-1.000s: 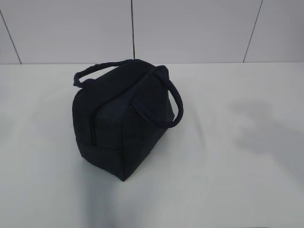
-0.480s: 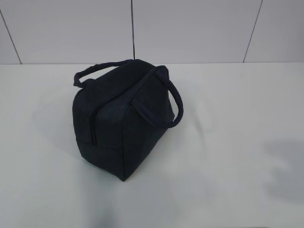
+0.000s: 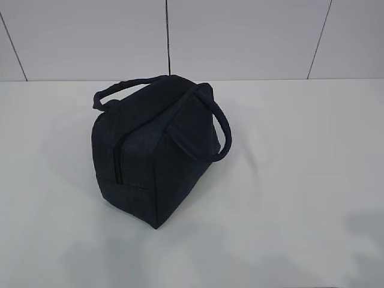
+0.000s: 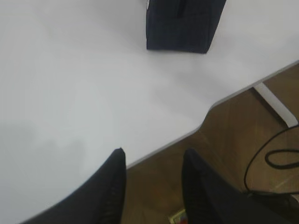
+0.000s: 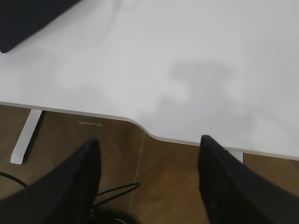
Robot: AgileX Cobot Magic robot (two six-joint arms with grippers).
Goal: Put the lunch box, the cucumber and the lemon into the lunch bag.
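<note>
Lunch bag (image 3: pixel 153 144): its zipper runs shut down the near side, so the inside is hidden; the ring pull is too small and dark to make out. Left wrist view: only the bag's lower end (image 4: pixel 180 25) shows, the rest cut off by the top edge. Right wrist view: one dark corner of the bag (image 5: pixel 28 18) enters at upper left. Both arms lie outside the exterior view.
</note>
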